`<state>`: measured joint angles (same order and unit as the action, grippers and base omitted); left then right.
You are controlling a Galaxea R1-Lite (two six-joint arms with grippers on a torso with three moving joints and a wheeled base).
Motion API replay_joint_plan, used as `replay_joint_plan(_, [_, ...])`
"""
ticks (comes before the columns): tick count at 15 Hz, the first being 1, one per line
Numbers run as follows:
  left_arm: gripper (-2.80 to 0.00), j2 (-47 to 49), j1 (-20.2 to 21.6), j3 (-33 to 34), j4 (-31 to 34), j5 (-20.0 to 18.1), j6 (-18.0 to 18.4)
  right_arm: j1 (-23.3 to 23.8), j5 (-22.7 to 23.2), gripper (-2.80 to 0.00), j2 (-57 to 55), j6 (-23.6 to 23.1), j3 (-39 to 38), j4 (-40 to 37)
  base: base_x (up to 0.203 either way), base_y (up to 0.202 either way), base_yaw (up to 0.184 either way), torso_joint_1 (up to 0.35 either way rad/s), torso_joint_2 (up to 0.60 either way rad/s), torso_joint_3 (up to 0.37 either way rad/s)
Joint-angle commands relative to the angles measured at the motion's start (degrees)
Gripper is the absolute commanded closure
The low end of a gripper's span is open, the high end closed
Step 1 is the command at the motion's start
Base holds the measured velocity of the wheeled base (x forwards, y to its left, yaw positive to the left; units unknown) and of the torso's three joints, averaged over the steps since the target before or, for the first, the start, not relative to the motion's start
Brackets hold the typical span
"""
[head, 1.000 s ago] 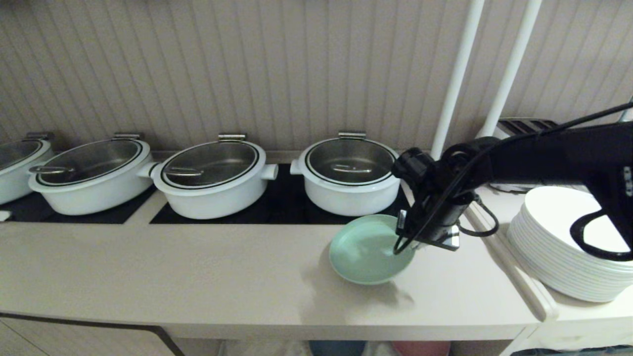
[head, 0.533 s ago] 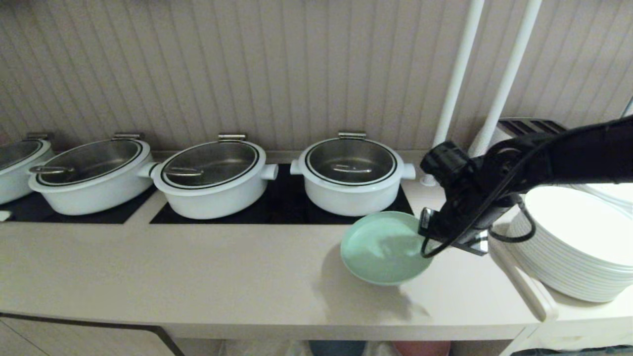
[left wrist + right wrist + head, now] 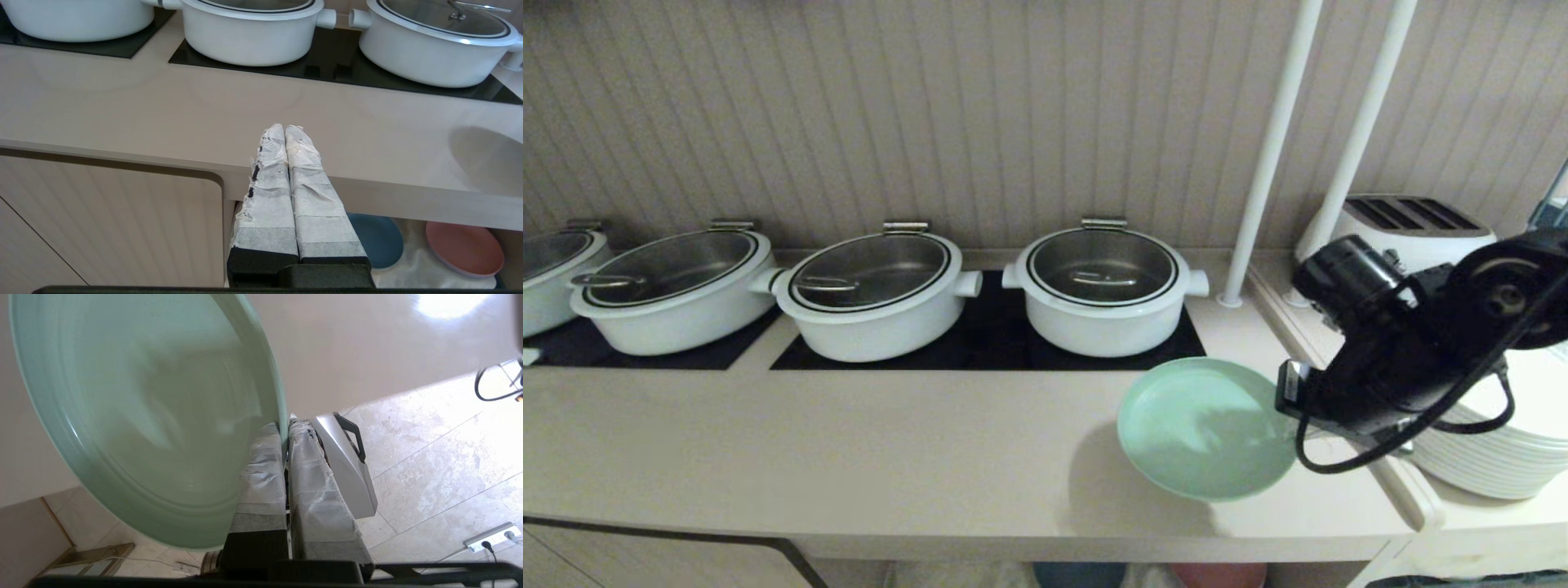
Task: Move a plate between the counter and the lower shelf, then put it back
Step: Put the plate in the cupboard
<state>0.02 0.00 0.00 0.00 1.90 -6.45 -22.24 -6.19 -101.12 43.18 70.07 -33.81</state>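
From the head view, the right gripper [image 3: 1290, 400] has the plate [image 3: 1205, 429] by its right rim, carried above the counter [image 3: 849, 457] near the front edge, its shadow cast beneath it; the stack of white plates [image 3: 1486, 465] sits just to the right behind a raised ledge, and the pots [image 3: 1103, 298] stand behind on the hob. A swing too far right could likely knock the arm or plate against that stack or the ledge. In the left wrist view the left gripper [image 3: 286, 134] is parked at counter height just in front of the edge, jaws pressed together on nothing, with the lower shelf [image 3: 412, 269] showing a blue plate [image 3: 378, 239] and a pink plate [image 3: 463, 249]; a descent there risks landing on either. In the right wrist view the taped fingers [image 3: 265, 473] pinch only a thin bit of rim, jaws nearly closed on it, the plate tilted steeply, so it could slip or pivot out.
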Motion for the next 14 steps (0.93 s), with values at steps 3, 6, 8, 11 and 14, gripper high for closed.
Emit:
replay_joint_plan(3, [0.00,-0.02,0.00,-0.08,0.00,0.03,-0.06,0.60,-0.13,0.00,7.55,1.15,-6.02,-0.12,0.000,0.000,0.000,0.000,0.00,0.000])
replay_joint_plan(6, [0.00,-0.02,0.00,0.00,0.00,0.03,0.02,0.99,-0.20,0.00,12.64,1.51,-11.38,0.37,0.000,0.000,0.000,0.000,0.00,0.000])
replay_joint_plan(8, [0.00,-0.02,0.00,-0.07,0.00,0.03,-0.06,1.15,-0.15,0.00,16.33,1.54,-15.13,0.89,0.000,0.000,0.000,0.000,0.00,0.000])
replay_joint_plan(11, [0.00,-0.02,0.00,0.00,0.00,0.03,-0.06,1.66,-0.14,0.00,21.84,2.46,-20.96,1.08,0.000,0.000,0.000,0.000,0.00,0.000])
replay_joint_plan(14, [0.00,-0.02,0.00,0.00,0.00,0.03,-0.05,2.18,-0.05,0.00,25.90,2.86,-24.71,1.02,0.000,0.000,0.000,0.000,0.00,0.000])
